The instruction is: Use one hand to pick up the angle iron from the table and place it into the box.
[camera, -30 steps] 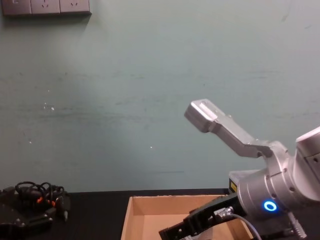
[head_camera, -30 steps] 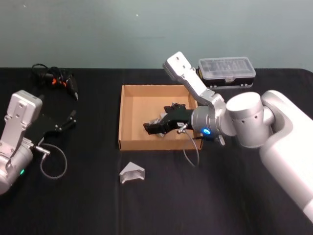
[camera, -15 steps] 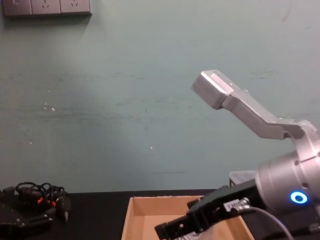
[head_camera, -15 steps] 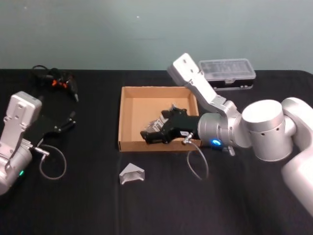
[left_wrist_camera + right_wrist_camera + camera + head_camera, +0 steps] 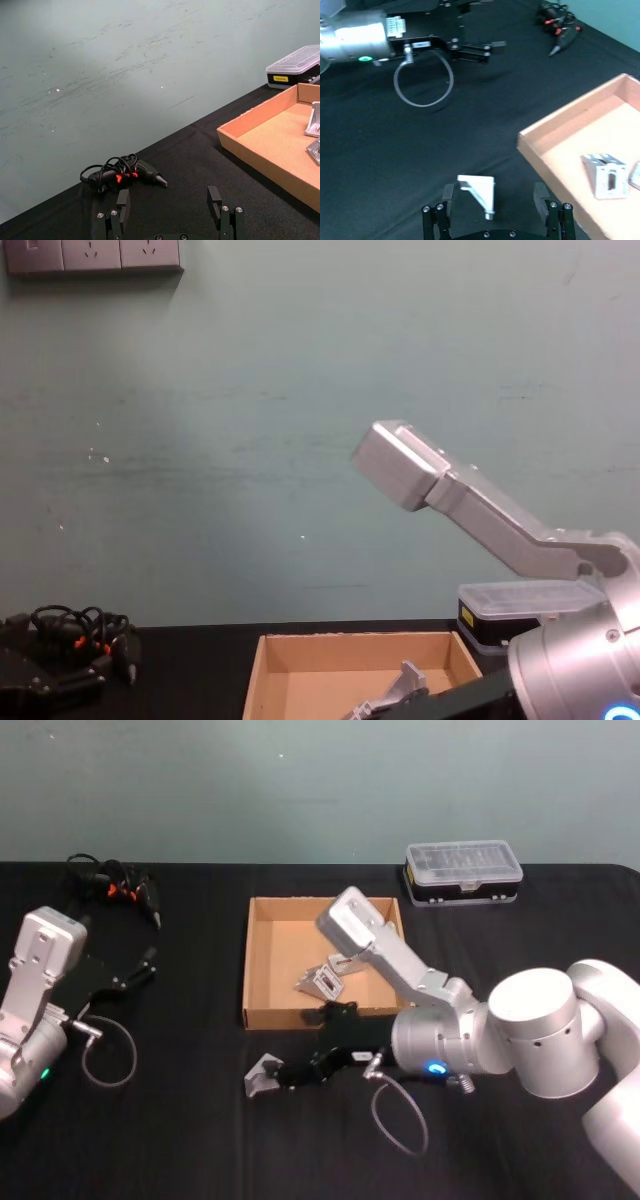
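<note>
One silver angle iron (image 5: 260,1078) lies on the black table (image 5: 180,1140) in front of the tan cardboard box (image 5: 262,960). My right gripper (image 5: 290,1073) is low over it, open. In the right wrist view the angle iron (image 5: 479,192) sits between the spread fingers (image 5: 449,196), closer to one of them and not squeezed. Two more angle irons (image 5: 318,983) rest inside the box, one of them in the chest view (image 5: 395,695). At the table's left edge my left gripper (image 5: 140,967) stays parked, and the left wrist view shows this gripper (image 5: 169,200) open and holding nothing.
A black plastic case with a clear lid (image 5: 463,870) stands behind the box at the right. A tangle of black cable with a small tool (image 5: 112,882) lies at the back left. A grey cable loop (image 5: 108,1060) hangs by the left arm.
My right gripper has left the space over the box and moved forward and to the left, around the angle iron on the table. The left arm has not moved.
</note>
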Controlling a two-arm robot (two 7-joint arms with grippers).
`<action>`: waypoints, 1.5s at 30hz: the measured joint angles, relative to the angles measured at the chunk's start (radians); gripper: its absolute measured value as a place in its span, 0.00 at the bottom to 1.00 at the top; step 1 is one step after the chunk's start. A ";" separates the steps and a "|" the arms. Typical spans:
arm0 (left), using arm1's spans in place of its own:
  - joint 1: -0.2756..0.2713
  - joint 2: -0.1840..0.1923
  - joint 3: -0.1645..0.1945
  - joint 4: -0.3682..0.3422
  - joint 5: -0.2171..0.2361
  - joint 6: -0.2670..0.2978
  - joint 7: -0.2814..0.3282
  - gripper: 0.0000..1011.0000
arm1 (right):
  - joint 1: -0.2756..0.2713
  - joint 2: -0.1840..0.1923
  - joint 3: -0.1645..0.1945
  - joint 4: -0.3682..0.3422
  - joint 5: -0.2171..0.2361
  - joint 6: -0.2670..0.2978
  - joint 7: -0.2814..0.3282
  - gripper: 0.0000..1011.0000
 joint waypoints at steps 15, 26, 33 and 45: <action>0.000 0.000 0.000 0.000 0.000 0.000 0.000 1.00 | 0.031 -0.007 -0.076 0.056 0.006 -0.026 0.022 0.99; 0.000 0.000 0.000 0.000 0.000 0.000 0.000 1.00 | 0.036 -0.024 -0.094 0.095 0.010 -0.054 0.015 0.99; 0.000 0.000 0.000 0.000 0.000 0.000 0.000 1.00 | 0.040 -0.034 -0.102 0.116 0.007 -0.064 0.011 0.99; 0.000 0.000 0.000 0.000 0.000 0.000 0.000 1.00 | 0.045 -0.049 -0.112 0.147 -0.004 -0.080 0.006 0.99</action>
